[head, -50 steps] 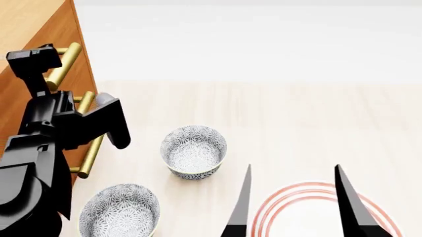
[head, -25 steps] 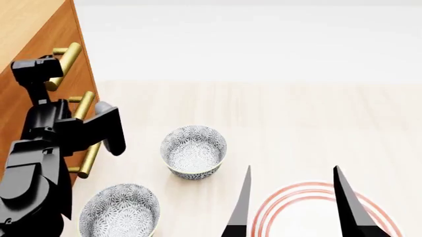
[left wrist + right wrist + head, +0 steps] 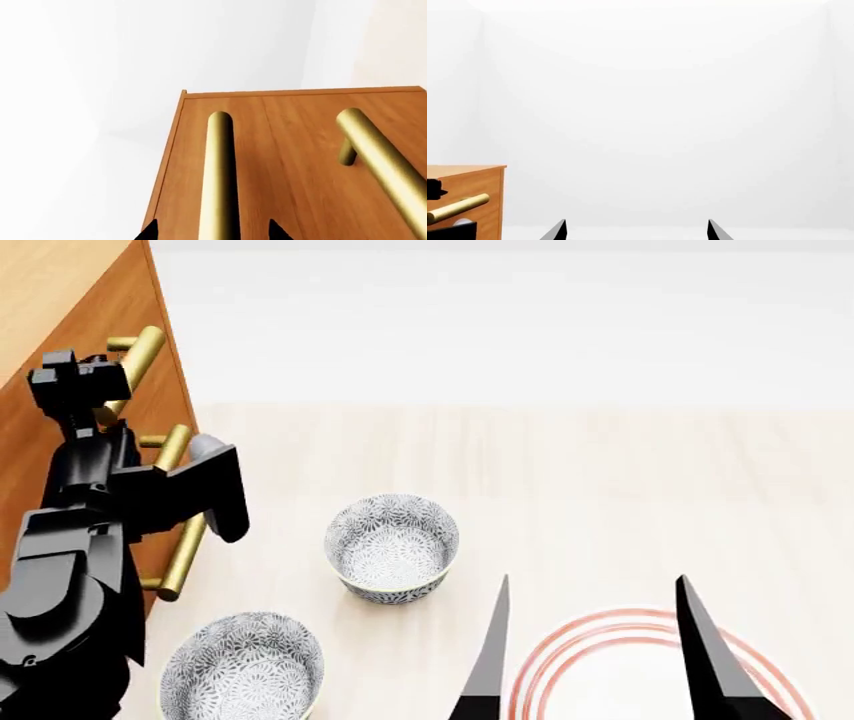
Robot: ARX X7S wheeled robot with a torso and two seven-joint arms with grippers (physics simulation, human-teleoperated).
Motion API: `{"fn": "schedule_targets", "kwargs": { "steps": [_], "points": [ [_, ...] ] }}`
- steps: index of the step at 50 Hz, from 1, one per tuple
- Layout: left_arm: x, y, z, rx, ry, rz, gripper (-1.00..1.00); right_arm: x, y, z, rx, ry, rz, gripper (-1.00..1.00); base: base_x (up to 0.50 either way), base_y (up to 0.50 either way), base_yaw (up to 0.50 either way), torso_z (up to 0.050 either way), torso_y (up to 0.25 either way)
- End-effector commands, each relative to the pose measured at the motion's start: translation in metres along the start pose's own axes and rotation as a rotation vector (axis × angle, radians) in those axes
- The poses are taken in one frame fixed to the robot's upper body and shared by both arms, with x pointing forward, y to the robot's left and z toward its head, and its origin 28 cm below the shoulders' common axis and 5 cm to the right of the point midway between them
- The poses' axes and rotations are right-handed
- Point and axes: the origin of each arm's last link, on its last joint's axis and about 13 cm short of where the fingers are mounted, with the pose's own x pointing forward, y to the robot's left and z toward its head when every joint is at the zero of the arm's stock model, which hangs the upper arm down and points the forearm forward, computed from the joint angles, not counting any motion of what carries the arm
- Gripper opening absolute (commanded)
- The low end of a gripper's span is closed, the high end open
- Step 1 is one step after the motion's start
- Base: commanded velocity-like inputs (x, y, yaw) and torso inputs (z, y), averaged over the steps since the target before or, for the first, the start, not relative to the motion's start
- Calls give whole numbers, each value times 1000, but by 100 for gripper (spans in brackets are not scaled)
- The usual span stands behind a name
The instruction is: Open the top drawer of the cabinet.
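Observation:
The cabinet [image 3: 54, 300] stands at the left of the head view, orange-brown with stacked brass bar handles. The top drawer [image 3: 250, 150] is flush with the fronts below it. Its brass handle [image 3: 219, 175] runs between the two dark fingertips of my left gripper [image 3: 213, 232], which is open and straddles the bar with a gap on each side. In the head view the left gripper [image 3: 83, 380] sits against that top handle [image 3: 138, 352]. My right gripper [image 3: 594, 640] hangs open over the table, holding nothing.
The second drawer's handle [image 3: 380, 155] lies beside the top one, and a third handle [image 3: 180, 550] sits lower. Two patterned bowls [image 3: 391, 545] [image 3: 243, 665] and a red-ringed plate [image 3: 627, 618] rest on the pale wooden table [image 3: 601, 470].
My left arm has shifted slightly toward the cabinet, its gripper settling by the top handle. The right arm, bowls and plate have not moved.

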Motion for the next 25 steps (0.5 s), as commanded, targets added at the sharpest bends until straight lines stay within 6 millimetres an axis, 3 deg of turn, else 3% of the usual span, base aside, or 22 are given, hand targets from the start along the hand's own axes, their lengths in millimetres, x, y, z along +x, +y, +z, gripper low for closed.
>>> {"fn": "schedule_targets", "kwargs": {
  "steps": [1, 25],
  "points": [
    [1, -2, -1, 18, 4, -2, -100, 0, 0, 0, 1, -1, 0, 100, 0, 0, 0, 0, 0],
    [-4, -1, 6, 19, -16, -12, -100, 0, 1, -1, 0, 2, 4, 100, -2, 0, 0, 0, 0]
  ]
}}
